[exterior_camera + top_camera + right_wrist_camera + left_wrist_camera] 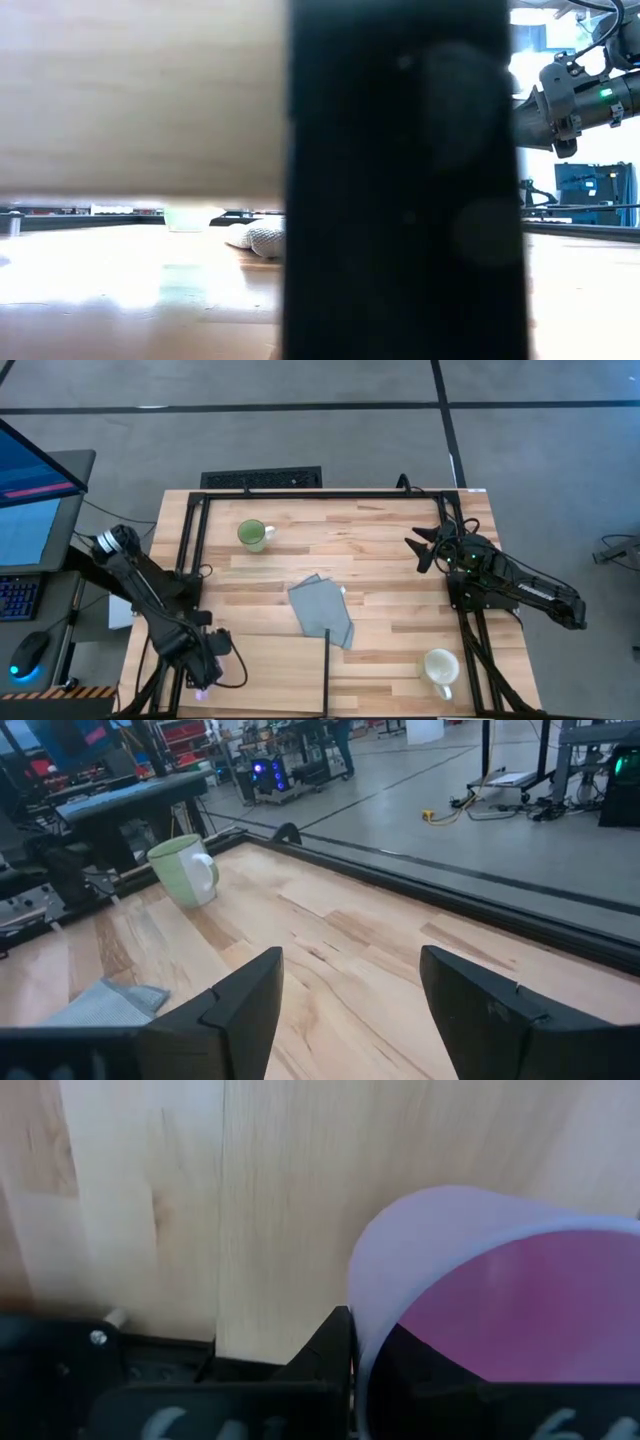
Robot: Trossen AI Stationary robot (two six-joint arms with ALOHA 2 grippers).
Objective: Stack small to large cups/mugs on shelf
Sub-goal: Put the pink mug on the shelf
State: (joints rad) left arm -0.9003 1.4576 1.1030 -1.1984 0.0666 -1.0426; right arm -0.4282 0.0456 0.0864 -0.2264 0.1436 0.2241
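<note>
My left gripper [205, 682] points down at the near left, over the left edge of the pale shelf board [265, 672], and is shut on the light purple mug [500, 1280]. In the high view the gripper hides nearly all of that mug. The green mug [253, 534] stands upright on the tabletop at the far left. The cream-white mug [438, 667] stands at the near right. My right gripper [425, 550] hovers open and nearly level over the table's right side, holding nothing. My left gripper holds the purple mug by its wall at the rim [362, 1315], coming from above. One finger [330, 1355] is outside the wall and a dark shape inside the mug looks like the other. Whether the mug's base rests on the board I cannot tell.
A grey folded cloth [322, 610] lies mid-table between the mugs. Black frame rails [190, 540] run along the table's left, far and right sides, and one post [328, 670] stands at the shelf's right edge. Bare wood lies between the cloth and the right rail.
</note>
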